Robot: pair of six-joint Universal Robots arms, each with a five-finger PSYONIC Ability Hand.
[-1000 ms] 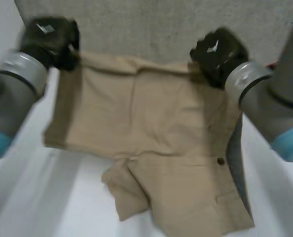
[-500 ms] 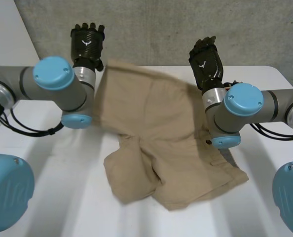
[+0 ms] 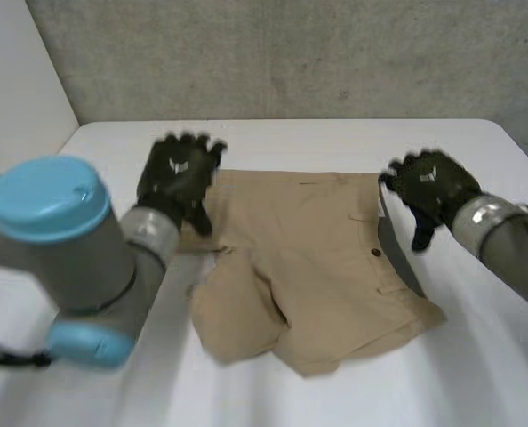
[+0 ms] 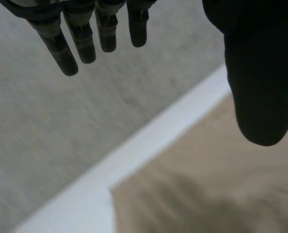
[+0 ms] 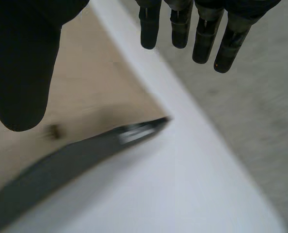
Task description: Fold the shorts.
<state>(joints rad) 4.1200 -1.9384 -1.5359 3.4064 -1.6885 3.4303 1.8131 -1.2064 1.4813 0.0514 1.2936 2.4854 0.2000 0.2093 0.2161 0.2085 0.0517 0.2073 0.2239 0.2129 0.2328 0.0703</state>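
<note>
The tan shorts (image 3: pixel 308 267) lie on the white table (image 3: pixel 273 142), their far edge straight and their near part rumpled. My left hand (image 3: pixel 177 173) hovers over the shorts' far left corner, fingers (image 4: pixel 81 39) straight and spread, holding nothing. The cloth (image 4: pixel 207 184) lies below its thumb. My right hand (image 3: pixel 433 187) is open beside the shorts' far right corner, clear of the cloth (image 5: pixel 95 82). A dark grey strip (image 3: pixel 397 258) runs along the shorts' right edge, next to a small dark button (image 3: pixel 376 253).
A grey wall (image 3: pixel 291 53) rises behind the table's far edge. Bare table (image 5: pixel 173 194) lies to the right of the grey strip (image 5: pixel 76 155) and in front of the shorts. My left arm's blue cap (image 3: pixel 42 196) stands near the table's left side.
Both hands have let go of the shorts' lifted edge and opened. The cloth has dropped flat onto the table, and both hands have come down to its far corners.
</note>
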